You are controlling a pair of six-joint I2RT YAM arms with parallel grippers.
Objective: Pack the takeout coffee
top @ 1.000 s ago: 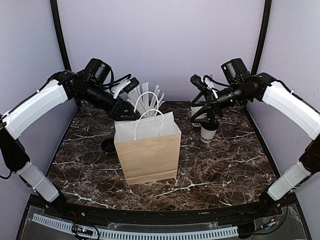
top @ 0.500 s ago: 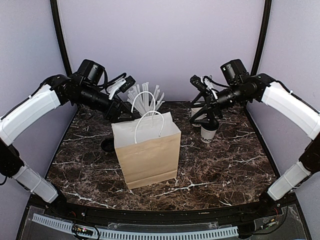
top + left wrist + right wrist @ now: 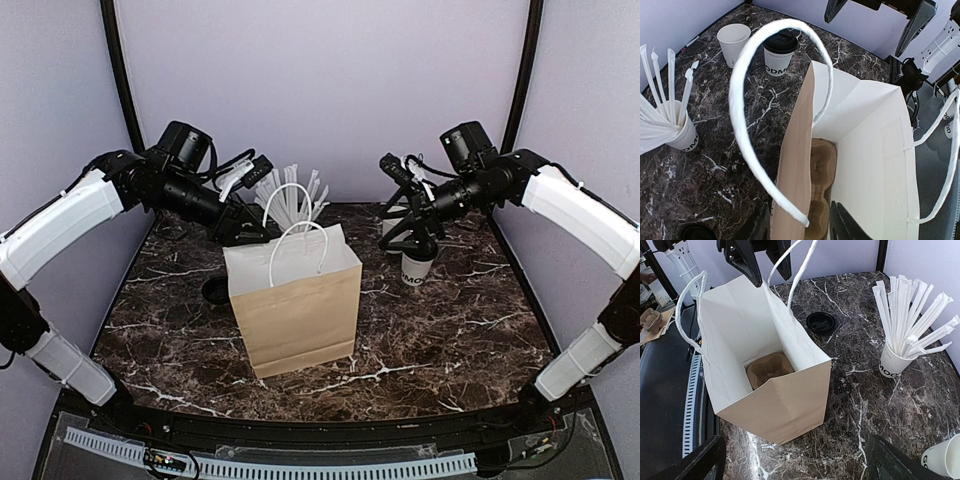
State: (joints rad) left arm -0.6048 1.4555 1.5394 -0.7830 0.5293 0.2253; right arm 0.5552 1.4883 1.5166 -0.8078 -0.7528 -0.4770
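Observation:
The takeout coffee [image 3: 780, 52], a white cup with dark lettering and a black lid, stands on the marble right of the bag; in the top view [image 3: 417, 268] its lid is hidden under my right gripper. My right gripper [image 3: 408, 238] hangs open and empty well above it, and also shows in the left wrist view [image 3: 872, 15]. The brown paper bag [image 3: 295, 300] stands open mid-table with a cardboard cup carrier [image 3: 770, 369] at its bottom. My left gripper [image 3: 800, 222] is open, its fingers either side of the bag's back-left wall [image 3: 248, 228].
A white cup of straws [image 3: 290, 200] stands behind the bag. A lidless white cup [image 3: 733, 44] stands next to the coffee. A loose black lid [image 3: 215, 290] lies left of the bag. Purple walls close in the back and sides.
My left arm has drawn back a little to the left and the bag's top has shifted left with it. The right arm has hardly moved.

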